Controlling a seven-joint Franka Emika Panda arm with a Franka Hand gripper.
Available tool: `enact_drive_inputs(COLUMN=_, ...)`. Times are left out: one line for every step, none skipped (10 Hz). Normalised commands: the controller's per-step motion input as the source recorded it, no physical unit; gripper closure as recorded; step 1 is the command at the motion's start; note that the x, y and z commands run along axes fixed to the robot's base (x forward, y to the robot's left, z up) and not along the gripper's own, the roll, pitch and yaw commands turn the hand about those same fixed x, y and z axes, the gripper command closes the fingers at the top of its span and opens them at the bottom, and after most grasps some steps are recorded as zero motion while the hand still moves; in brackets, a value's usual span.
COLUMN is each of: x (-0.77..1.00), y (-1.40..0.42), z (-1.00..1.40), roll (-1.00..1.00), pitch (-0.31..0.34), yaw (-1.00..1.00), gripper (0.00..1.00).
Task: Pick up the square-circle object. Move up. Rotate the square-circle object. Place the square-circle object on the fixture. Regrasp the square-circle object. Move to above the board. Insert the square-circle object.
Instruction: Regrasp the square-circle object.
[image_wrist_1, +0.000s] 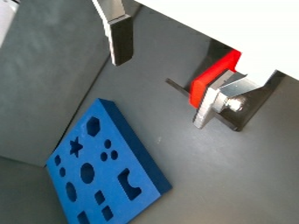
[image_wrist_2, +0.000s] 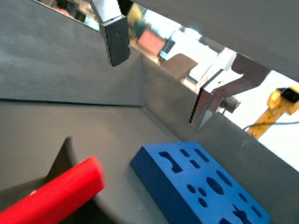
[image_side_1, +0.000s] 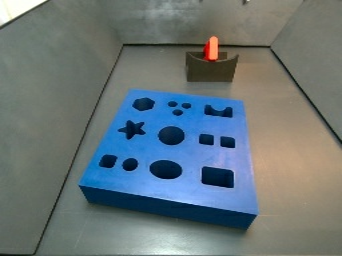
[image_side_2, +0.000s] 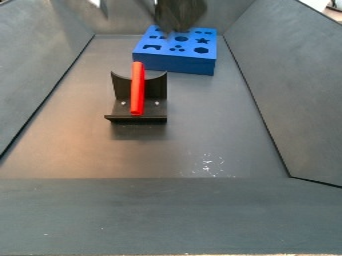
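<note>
Up above the floor, the gripper (image_wrist_1: 163, 74) hangs wide and empty, so it should drop straight over the red square-circle object (image_side_2: 136, 84) standing on the fixture (image_side_2: 155, 104) and squeeze its flat sides.

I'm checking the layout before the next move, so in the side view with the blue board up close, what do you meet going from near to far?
Board → fixture with the square-circle object standing upright in it. The gripper, fingers empty, is out of this view; it shows only in the side view from the opposite end.
</note>
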Motion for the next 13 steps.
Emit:
enact_drive_inputs(x=-0.1, y=-0.4, z=0.13, roll=1.0, pitch=0.045, yaw=0.0, gripper=0.0)
enact_drive_inputs(x=-0.06, y=-0.17, z=0.05, roll=1.0, pitch=0.042, yaw=0.0, gripper=0.0)
enact_drive_inputs(x=-0.04, y=-0.06, z=0.05, roll=1.0, pitch=0.043, yaw=0.0, gripper=0.0)
enact_drive_inputs(x=-0.02, y=-0.05, z=0.02, roll=1.0, pitch=0.042, yaw=0.0, gripper=0.0)
enact_drive_inputs(x=-0.02, y=-0.04, z=0.01, roll=1.0, pitch=0.038, yaw=0.0, gripper=0.0)
enact_drive_inputs(x=-0.03, y=-0.04, z=0.01, roll=1.0, pitch=0.035, yaw=0.0, gripper=0.0)
enact_drive_inputs(x=-0.04, y=-0.03, z=0.01, roll=1.0, pitch=0.026, yaw=0.0, gripper=0.0)
enact_drive_inputs(x=-0.03, y=-0.02, z=0.0, roll=1.0, pitch=0.021, yaw=0.0, gripper=0.0)
enact_drive_inputs(x=-0.03, y=-0.03, z=0.0, roll=1.0, pitch=0.016, yaw=0.0, gripper=0.0)
enact_drive_inputs(x=-0.03, y=-0.02, z=0.01, roll=1.0, pitch=0.01, yaw=0.0, gripper=0.0)
enact_drive_inputs(x=-0.02, y=-0.02, z=0.01, roll=1.0, pitch=0.006, yaw=0.0, gripper=0.0)
enact_drive_inputs(x=-0.03, y=-0.02, z=0.01, roll=1.0, pitch=0.005, yaw=0.01, gripper=0.0)
enact_drive_inputs(x=-0.02, y=-0.02, z=0.01, roll=1.0, pitch=0.007, yaw=0.01, gripper=0.0)
